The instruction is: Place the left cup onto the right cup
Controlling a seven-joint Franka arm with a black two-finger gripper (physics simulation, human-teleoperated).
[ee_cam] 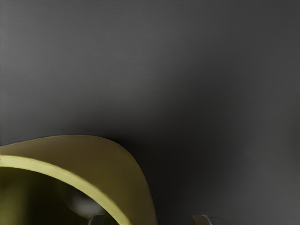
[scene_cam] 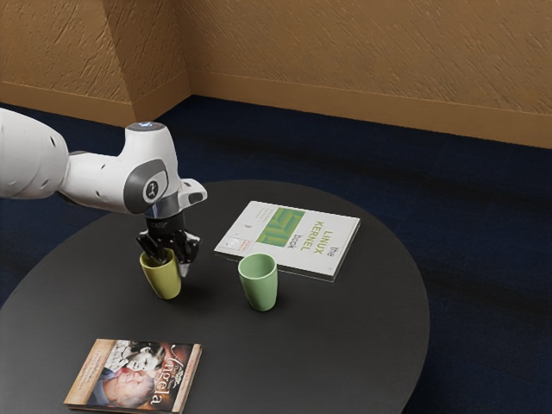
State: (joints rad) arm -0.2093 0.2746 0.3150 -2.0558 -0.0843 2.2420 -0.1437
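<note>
- The black two-finger gripper (scene_cam: pixel 169 256) is open across the wall of the olive-yellow plastic cup (scene_cam: pixel 162 278): one finger inside, one outside.
- This cup stands on the round dark table (scene_cam: pixel 345 345), near the pale green plastic cup (scene_cam: pixel 258 281).

A: What can u read on the white book (scene_cam: pixel 289 239)?
B: Green letters on its cover. They say "the LINUX KERNEL book".
A: Ok. And the brown book (scene_cam: pixel 134 375) w/ the faces on its cover?
B: One curly white word runs along its edge. Prob. "Angela", but it's too small to be sure.
</note>
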